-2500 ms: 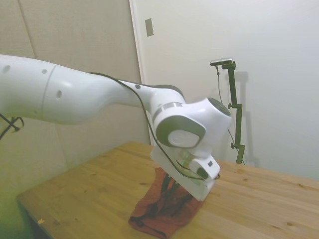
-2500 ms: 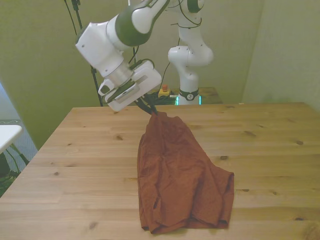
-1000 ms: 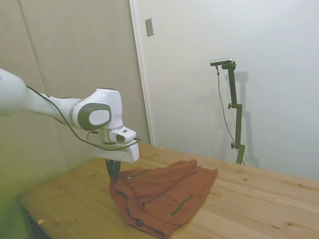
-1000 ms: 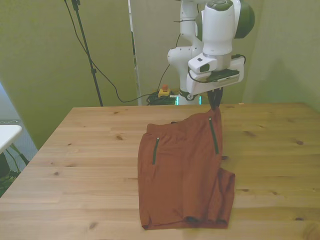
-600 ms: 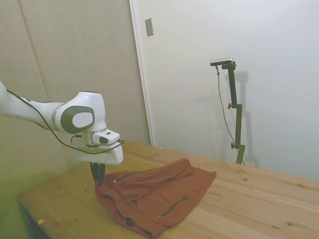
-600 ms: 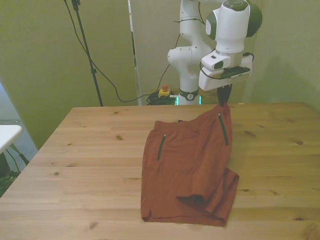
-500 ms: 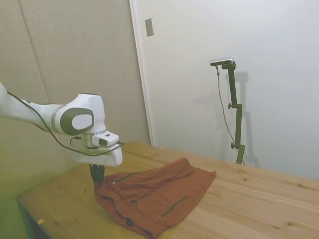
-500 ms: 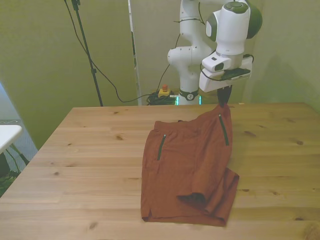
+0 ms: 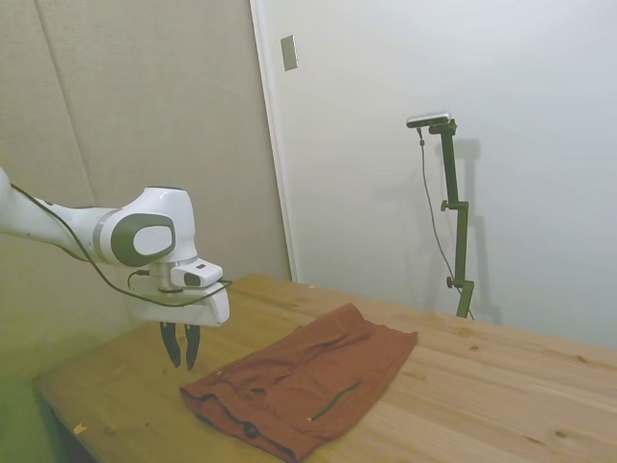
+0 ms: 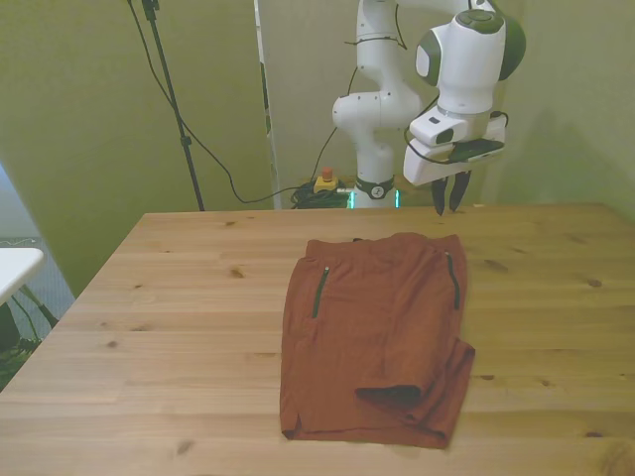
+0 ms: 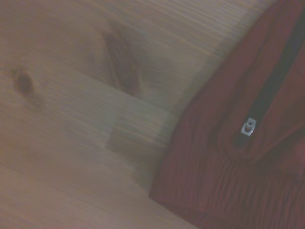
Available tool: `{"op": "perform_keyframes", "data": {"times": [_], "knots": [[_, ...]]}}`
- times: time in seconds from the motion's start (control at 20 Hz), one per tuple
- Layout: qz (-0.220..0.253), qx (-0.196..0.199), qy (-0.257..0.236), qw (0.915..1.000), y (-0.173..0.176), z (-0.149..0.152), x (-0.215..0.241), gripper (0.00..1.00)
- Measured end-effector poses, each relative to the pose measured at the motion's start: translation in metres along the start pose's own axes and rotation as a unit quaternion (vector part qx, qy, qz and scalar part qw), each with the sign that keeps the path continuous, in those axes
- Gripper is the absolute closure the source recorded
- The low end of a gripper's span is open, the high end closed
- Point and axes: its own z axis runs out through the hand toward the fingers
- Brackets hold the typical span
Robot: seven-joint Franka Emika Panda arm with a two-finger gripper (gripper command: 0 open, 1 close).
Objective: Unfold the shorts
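The rust-red shorts (image 10: 372, 332) lie spread flat on the wooden table (image 10: 179, 327), with two dark slit pockets showing and one leg hem curled over at the near edge. In the side view the shorts (image 9: 299, 381) stretch across the table's near part. My gripper (image 10: 447, 196) hangs open just above the table past the shorts' waistband corner on the front view's right, holding nothing. In the side view the gripper (image 9: 180, 353) hovers beside the cloth's left end. The wrist view shows a corner of the shorts (image 11: 228, 162) with a zipper pull on bare wood.
My own white robot arm's base (image 10: 372, 109) stands behind the table's far edge. A thin black stand with a cable (image 10: 169, 99) rises at the front view's left. A door frame and wall switch (image 9: 288, 52) are behind the table.
My gripper has let go of the shorts' corner and opened. The lifted corner has dropped flat onto the table, and the gripper has moved slightly away from the cloth.
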Motion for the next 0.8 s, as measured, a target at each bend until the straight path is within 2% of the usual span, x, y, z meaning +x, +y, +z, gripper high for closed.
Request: {"op": "perform_keyframes", "data": {"times": [0.15, 0.3, 0.4, 0.5, 0.7, 0.8], "knots": [[0.049, 0.024, 0.02, 0.9983, 0.027, -0.024, 0.027, 0.0], [0.137, 0.061, 0.048, 0.9876, 0.1, -0.059, 0.092, 0.0], [0.194, 0.085, 0.061, 0.9753, 0.141, -0.066, 0.141, 0.0], [0.24, 0.112, 0.064, 0.9621, 0.16, -0.057, 0.185, 0.0], [0.318, 0.17, 0.049, 0.9316, 0.155, -0.029, 0.255, 0.0], [0.343, 0.183, 0.049, 0.9201, 0.145, -0.023, 0.277, 0.0]]}}
